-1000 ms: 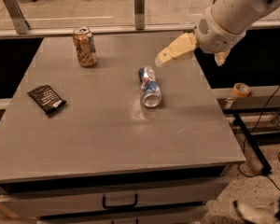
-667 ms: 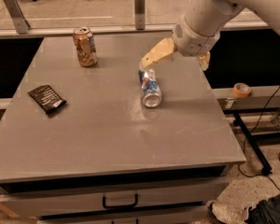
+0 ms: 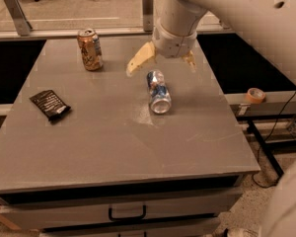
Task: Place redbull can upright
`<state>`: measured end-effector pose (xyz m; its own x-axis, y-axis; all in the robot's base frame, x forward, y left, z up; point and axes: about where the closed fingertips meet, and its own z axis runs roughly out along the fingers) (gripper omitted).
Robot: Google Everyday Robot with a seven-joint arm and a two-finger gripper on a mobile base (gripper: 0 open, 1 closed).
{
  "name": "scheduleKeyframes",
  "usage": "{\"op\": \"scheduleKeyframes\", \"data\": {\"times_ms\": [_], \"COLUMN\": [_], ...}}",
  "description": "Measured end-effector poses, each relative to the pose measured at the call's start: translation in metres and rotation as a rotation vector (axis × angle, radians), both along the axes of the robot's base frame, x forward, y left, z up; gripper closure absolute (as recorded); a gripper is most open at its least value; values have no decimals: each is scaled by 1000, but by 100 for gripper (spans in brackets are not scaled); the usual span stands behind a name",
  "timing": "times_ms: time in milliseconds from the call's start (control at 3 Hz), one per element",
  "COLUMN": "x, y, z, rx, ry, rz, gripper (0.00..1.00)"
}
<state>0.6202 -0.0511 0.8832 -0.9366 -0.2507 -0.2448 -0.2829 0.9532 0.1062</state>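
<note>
Currently the gripper (image 3: 164, 64) hovers with its fingers spread wide, holding nothing. The redbull can (image 3: 158, 91) lies on its side on the table (image 3: 113, 147), just below the gripper and between its fingertips' span. A gold-brown can (image 3: 90, 49) stands upright well to the gripper's image-left. A black packet (image 3: 50, 104) lies farther off.

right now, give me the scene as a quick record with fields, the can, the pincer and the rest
redbull can: lying on its side, mid table, silver end toward the camera
pincer: open, fingers spread, over the can's far end, not gripping it
gold-brown can: upright, far left
black packet: flat, left side
table: grey top
task state: can not yet upright
</note>
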Motion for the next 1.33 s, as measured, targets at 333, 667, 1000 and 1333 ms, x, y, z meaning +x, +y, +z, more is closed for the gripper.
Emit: {"op": "scheduleKeyframes", "data": {"times_ms": [333,667,1000,1333], "x": [11,18,18,16], "y": [14,16,19,21], "z": [-12,-25,-36,-47], "rx": [-28,-53,-74,-79], "ry": [27,48,68,98], "rz": [-4,-26,-21,1], "gripper": [0,0,18,49]}}
